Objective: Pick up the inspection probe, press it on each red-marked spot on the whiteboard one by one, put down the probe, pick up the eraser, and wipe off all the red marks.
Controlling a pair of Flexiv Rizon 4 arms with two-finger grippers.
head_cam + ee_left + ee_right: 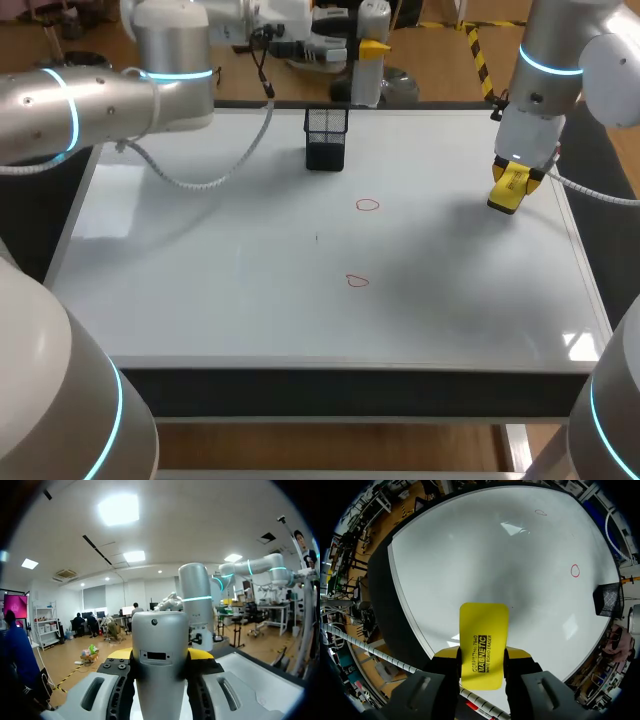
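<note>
wiping step judged current: right claw (481,652) clenched eraser (484,625), next needing descent onto nearer red mark (368,205); left claw (160,654) gripped probe (160,630).

- Bright, even overhead light covers the glossy white whiteboard (250,310).
- Pale glare patches lie at its left side and front right corner.
- A soft, wide grey shadow spreads on it beside the silver right arm (535,110).
- The right wrist view shows two further glare patches.
</note>
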